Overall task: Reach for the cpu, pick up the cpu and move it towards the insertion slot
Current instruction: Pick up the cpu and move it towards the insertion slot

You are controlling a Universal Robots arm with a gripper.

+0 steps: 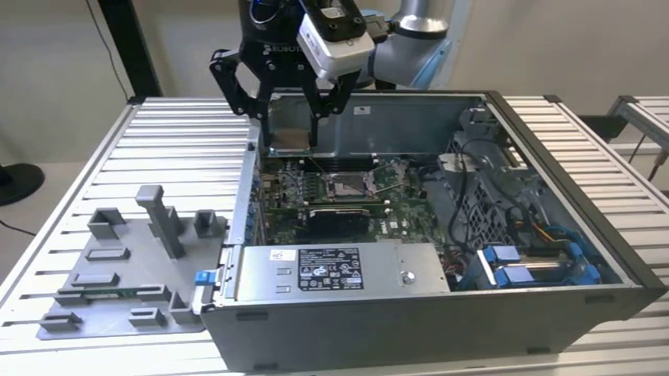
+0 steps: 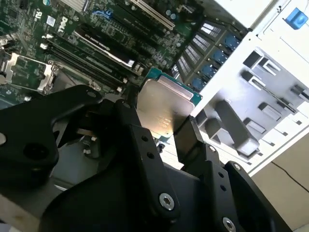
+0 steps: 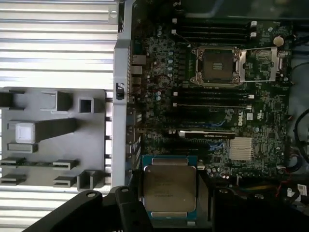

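The tool (image 1: 293, 117) was clamped on the cpu (image 3: 169, 189), carrying it above the open case, short of the insertion slot (image 3: 216, 65), needing careful alignment over that socket.

A robotics lab: open computer case (image 1: 439, 313) on slatted aluminium bench (image 1: 178, 133).

Robot arm with a black pincer

The pincer (image 1: 294, 110) has black metal link bars with round silver screws, seen in the second wrist view. Its fingers (image 2: 186, 137) are flat and black. Above it sits a white camera box (image 1: 334, 35), and the arm joint (image 1: 418, 31) is silver-grey with a blue part.
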